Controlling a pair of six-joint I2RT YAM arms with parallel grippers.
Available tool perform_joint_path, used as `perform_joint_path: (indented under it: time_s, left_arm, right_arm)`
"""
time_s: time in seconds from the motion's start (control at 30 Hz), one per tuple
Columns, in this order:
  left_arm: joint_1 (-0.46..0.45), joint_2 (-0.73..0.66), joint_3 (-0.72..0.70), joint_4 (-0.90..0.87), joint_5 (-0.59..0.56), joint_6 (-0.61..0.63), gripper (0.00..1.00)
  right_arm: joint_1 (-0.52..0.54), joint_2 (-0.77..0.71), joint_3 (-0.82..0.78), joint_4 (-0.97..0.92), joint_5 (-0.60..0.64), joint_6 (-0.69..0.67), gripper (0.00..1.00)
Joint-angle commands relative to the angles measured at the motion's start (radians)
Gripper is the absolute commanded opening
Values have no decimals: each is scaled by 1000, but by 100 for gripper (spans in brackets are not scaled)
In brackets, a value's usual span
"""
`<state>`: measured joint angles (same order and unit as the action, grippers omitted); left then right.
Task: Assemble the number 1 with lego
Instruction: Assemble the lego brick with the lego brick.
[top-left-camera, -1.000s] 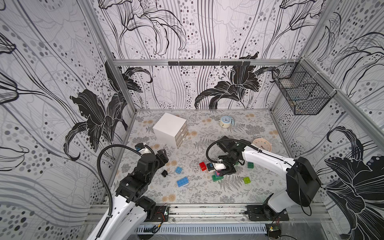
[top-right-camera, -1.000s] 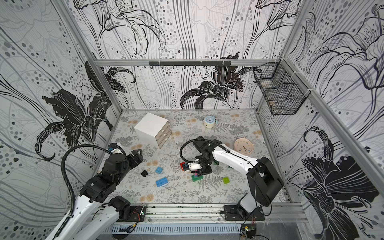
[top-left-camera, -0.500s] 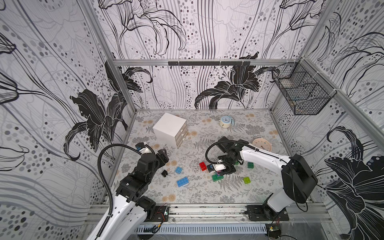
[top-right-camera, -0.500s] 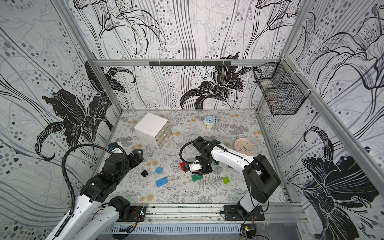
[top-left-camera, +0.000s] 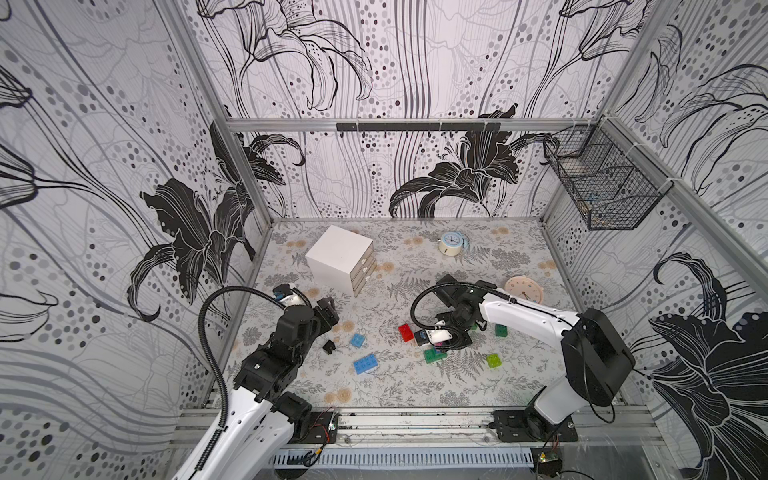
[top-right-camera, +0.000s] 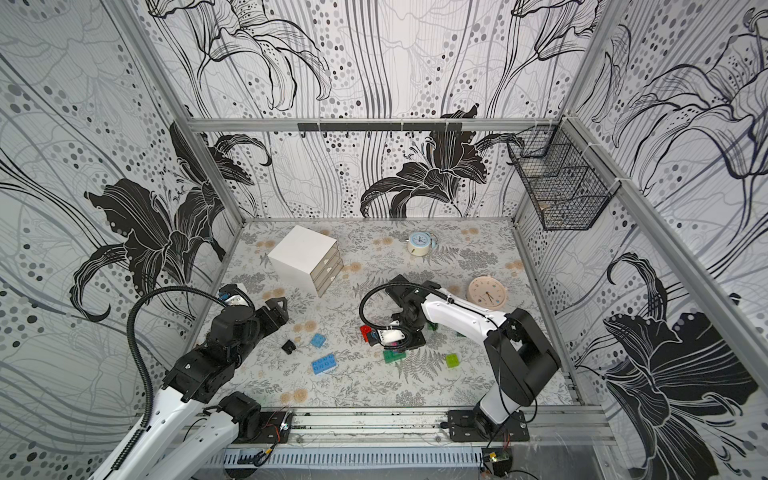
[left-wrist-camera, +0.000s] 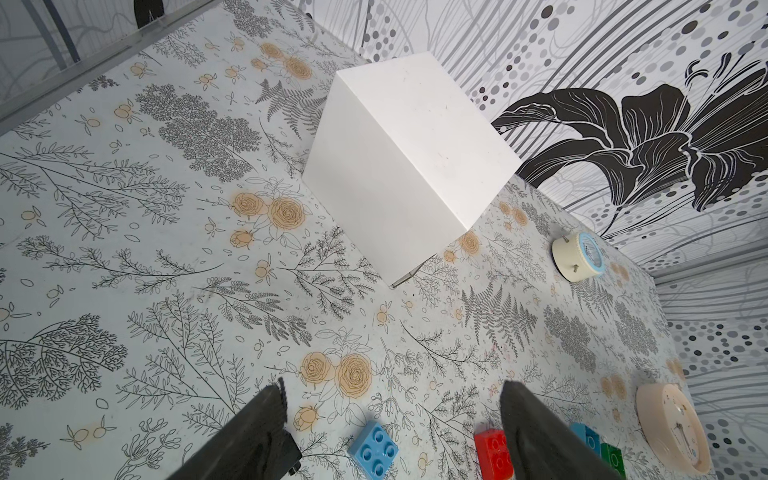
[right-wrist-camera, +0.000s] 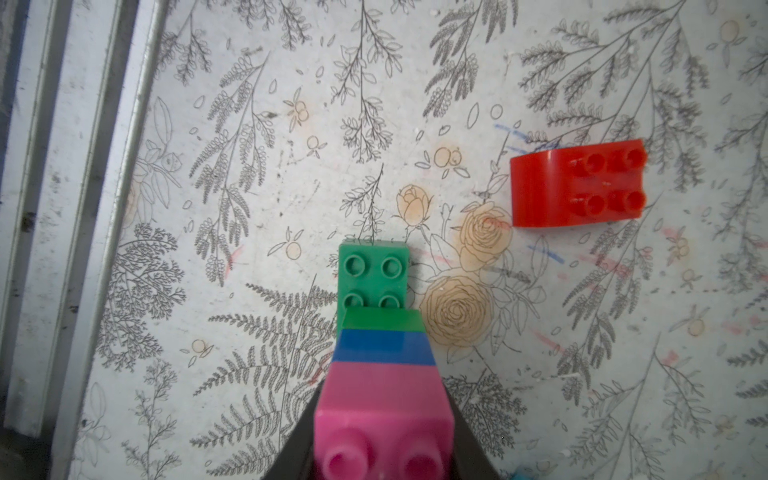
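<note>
At the surface's (top-left-camera: 395, 386) 9 o'clock the left jaws are held spread, empty. Near centre, a lego stack (right-wrist-camera: 380, 353), pink over blue over green, is clamped by the right jaws, a red brick (top-left-camera: 406, 332) at its 10 o'clock

I see lily-print walls (top-left-camera: 374, 62) enclosing a floral floor (top-left-camera: 395, 386). A wire basket (top-left-camera: 602, 187) hangs well apart from the white drawer box (top-left-camera: 338, 257).

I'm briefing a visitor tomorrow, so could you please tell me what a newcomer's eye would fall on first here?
The right claw grips a pink, blue and green lego stack near the middle of the table, a red brick loose beside it. Behind, at the back left, stands a white drawer box, and bold black lily wallpaper surrounds everything.
</note>
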<state>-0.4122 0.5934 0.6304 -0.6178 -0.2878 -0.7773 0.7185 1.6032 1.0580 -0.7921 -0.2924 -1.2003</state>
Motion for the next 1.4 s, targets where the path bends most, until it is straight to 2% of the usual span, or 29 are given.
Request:
perform_joint_path:
  time_s: [0.0, 0.33, 0.7, 0.9, 0.93, 1.0, 1.07, 1.13, 1.17, 1.27, 1.37]
  left_arm:
    - [7, -1, -14, 46, 1, 16, 84]
    - [7, 11, -12, 52, 7, 13, 84]
    - [7, 6, -9, 42, 1, 12, 83]
    - [7, -6, -11, 33, -5, 13, 83]
    - [7, -8, -11, 33, -5, 14, 83]
    - [7, -10, -8, 30, -5, 18, 83]
    - [7, -11, -3, 29, -5, 25, 83]
    - [7, -8, 1, 28, -7, 29, 84]
    - [8, -6, 2, 29, -6, 32, 84]
    - [7, 1, 6, 38, 3, 39, 84]
    - [7, 20, 16, 39, 33, 53, 85]
  right_arm:
    - [7, 6, -28, 1, -34, 14, 8]
    - [18, 8, -45, -6, -32, -2, 7]
    - [59, 95, -66, 35, 162, 6, 3]
    - [67, 179, -51, 10, 154, 32, 1]
    - [67, 188, -48, 12, 153, 40, 3]
    - [67, 187, -26, 18, 135, 79, 15]
    - [67, 166, 9, 3, 117, 113, 34]
    - [67, 121, 33, -6, 86, 139, 63]
    - [67, 88, 37, -3, 71, 143, 72]
    - [67, -20, 46, 15, 20, 217, 81]
    - [65, -111, 51, 11, -9, 309, 85]
